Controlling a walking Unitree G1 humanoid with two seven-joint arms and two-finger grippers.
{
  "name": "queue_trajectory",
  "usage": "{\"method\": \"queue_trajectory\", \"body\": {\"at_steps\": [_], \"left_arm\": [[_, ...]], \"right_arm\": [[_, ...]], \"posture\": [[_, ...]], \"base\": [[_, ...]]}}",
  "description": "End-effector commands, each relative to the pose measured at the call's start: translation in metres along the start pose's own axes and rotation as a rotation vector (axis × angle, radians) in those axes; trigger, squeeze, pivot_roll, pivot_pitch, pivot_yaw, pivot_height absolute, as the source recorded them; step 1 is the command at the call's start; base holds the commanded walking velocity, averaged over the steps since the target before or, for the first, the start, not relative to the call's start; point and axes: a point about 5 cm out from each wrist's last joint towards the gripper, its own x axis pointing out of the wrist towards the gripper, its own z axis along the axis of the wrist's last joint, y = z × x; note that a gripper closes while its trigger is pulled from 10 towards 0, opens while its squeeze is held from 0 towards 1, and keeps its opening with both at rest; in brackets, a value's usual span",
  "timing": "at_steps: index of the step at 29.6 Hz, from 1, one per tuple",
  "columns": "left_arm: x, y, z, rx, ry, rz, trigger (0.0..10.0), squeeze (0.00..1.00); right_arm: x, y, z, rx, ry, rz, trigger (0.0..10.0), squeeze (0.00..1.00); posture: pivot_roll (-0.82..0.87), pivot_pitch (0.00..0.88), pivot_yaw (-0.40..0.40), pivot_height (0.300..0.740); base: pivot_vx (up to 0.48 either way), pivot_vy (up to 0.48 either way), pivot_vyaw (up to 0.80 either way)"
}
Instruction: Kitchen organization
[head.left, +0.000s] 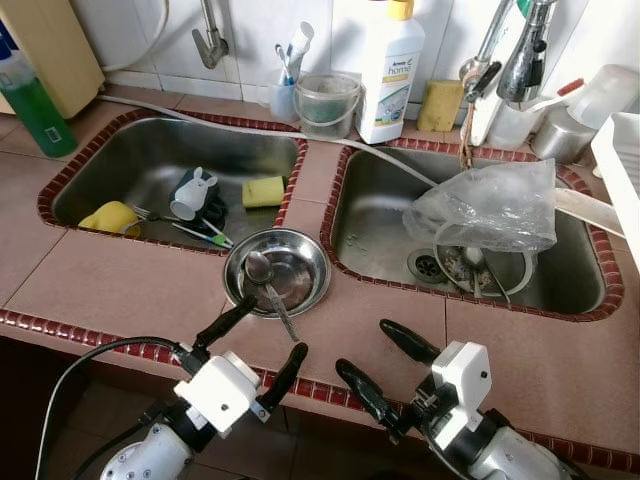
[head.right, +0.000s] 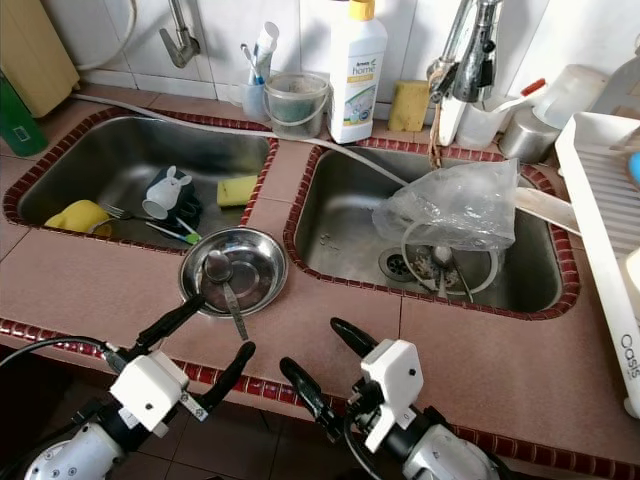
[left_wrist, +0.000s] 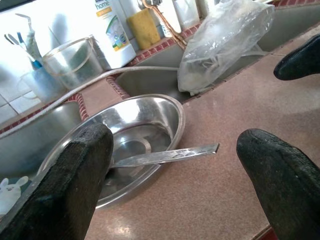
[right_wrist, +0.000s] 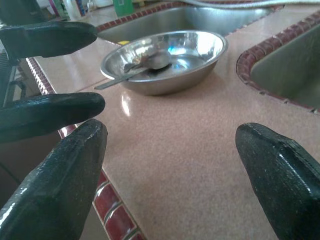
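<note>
Spoon rests in bowl (handle overhanging rim), both hands spread.

A white tiled wall backs a pinkish-brown speckled counter edged in dark red tiles.

Two silver-grey arms, each ending in a white boxy wrist block. The left claw and right claw each carry two long, glossy black fingers with rounded, blunt tips. A black cable loops from the left wrist block; thin dark wires cluster at the right claw's base
</note>
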Motion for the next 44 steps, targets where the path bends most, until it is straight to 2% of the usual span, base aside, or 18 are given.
{"method": "queue_trajectory", "body": {"at_steps": [1, 13, 14, 16, 17, 18, 20, 21, 22, 23, 24, 25, 26, 29, 31, 34, 44], "left_arm": [[0.001, -0.003, -0.003, 0.008, 0.011, -0.008, 10.0, 0.0], [0.015, 0.001, -0.005, 0.041, -0.014, 0.054, 10.0, 0.0], [0.016, 0.002, -0.006, 0.069, -0.013, 0.065, 10.0, 0.0], [0.017, 0.003, -0.007, 0.059, -0.018, 0.066, 9.9, 0.0], [0.018, 0.003, -0.007, 0.055, -0.02, 0.071, 6.4, 0.0], [0.019, 0.003, -0.007, 0.048, -0.021, 0.074, 4.1, 0.0], [0.019, 0.003, -0.007, 0.052, -0.022, 0.075, 4.4, 0.0], [0.02, 0.002, -0.008, 0.05, -0.025, 0.073, 2.8, 0.0], [0.02, 0.002, -0.008, 0.05, -0.026, 0.071, 2.8, 0.0], [0.02, 0.002, -0.008, 0.052, -0.026, 0.071, 3.8, 0.0], [0.02, 0.002, -0.008, 0.046, -0.026, 0.072, 3.7, 0.0], [0.02, 0.001, -0.008, 0.048, -0.028, 0.073, 3.1, 0.0], [0.02, 0.001, -0.008, 0.048, -0.028, 0.073, 3.1, 0.0], [0.016, 0.002, -0.011, 0.06, -0.021, 0.066, 1.8, 0.0], [0.013, 0.001, -0.015, 0.035, -0.006, 0.063, 2.0, 0.0], [0.009, 0.001, -0.017, 0.05, 0.003, 0.055, 0.0, 0.0], [0.01, 0.006, -0.014, 0.047, -0.016, 0.08, 0.0, 0.0]], "right_arm": [[-0.001, 0.004, 0.007, 0.007, -0.011, 0.022, 10.0, 0.0], [-0.007, 0.014, 0.012, 0.046, 0.007, 0.057, 10.0, 0.0], [-0.007, 0.015, 0.012, 0.048, 0.01, 0.058, 10.0, 0.0], [-0.008, 0.015, 0.013, 0.048, 0.013, 0.056, 10.0, 0.0], [-0.008, 0.016, 0.013, 0.05, 0.013, 0.054, 10.0, 0.0], [-0.008, 0.016, 0.013, 0.051, 0.013, 0.053, 10.0, 0.0], [-0.008, 0.016, 0.014, 0.054, 0.013, 0.049, 10.0, 0.0], [-0.009, 0.016, 0.015, 0.056, 0.015, 0.047, 10.0, 0.0], [-0.009, 0.016, 0.015, 0.057, 0.015, 0.046, 10.0, 0.0], [-0.01, 0.016, 0.015, 0.057, 0.016, 0.046, 10.0, 0.0], [-0.01, 0.016, 0.015, 0.056, 0.018, 0.045, 10.0, 0.0], [-0.012, 0.016, 0.015, 0.055, 0.025, 0.042, 10.0, 0.0], [-0.012, 0.016, 0.015, 0.055, 0.025, 0.042, 10.0, 0.0], [-0.013, 0.016, 0.016, 0.06, 0.03, 0.037, 10.0, 0.0], [-0.014, 0.015, 0.017, 0.06, 0.032, 0.037, 10.0, 0.0], [-0.015, 0.014, 0.018, 0.059, 0.036, 0.037, 10.0, 0.0], [-0.017, 0.015, 0.02, 0.064, 0.036, 0.038, 10.0, 0.0]], "posture": [[-0.13, 0.184, 0.001, 0.711], [-0.16, 0.187, 0.004, 0.711], [-0.16, 0.187, 0.004, 0.711], [-0.16, 0.186, 0.006, 0.711], [-0.17, 0.187, 0.005, 0.711], [-0.17, 0.186, 0.005, 0.711], [-0.17, 0.188, 0.005, 0.711], [-0.18, 0.189, 0.005, 0.711], [-0.18, 0.189, 0.005, 0.711], [-0.18, 0.191, 0.005, 0.711], [-0.18, 0.191, 0.005, 0.711], [-0.18, 0.195, 0.001, 0.711], [-0.18, 0.195, 0.001, 0.711], [-0.18, 0.2, -0.001, 0.711], [-0.19, 0.204, -0.004, 0.711], [-0.19, 0.21, -0.008, 0.711], [-0.19, 0.215, -0.015, 0.711]], "base": [[0.0, 0.0, 0.0], [0.0, 0.0, 0.0], [0.0, 0.0, 0.0], [0.0, 0.0, 0.0], [0.0, 0.0, 0.0], [0.0, 0.0, 0.0], [0.0, 0.0, 0.0], [0.0, 0.0, 0.0], [0.0, 0.0, 0.0], [0.0, 0.0, 0.0], [0.0, 0.0, 0.0], [0.0, 0.0, 0.0], [0.0, 0.0, 0.0], [0.0, 0.0, 0.0], [0.0, 0.0, 0.0], [0.0, 0.0, 0.0], [0.0, 0.0, 0.0]]}}
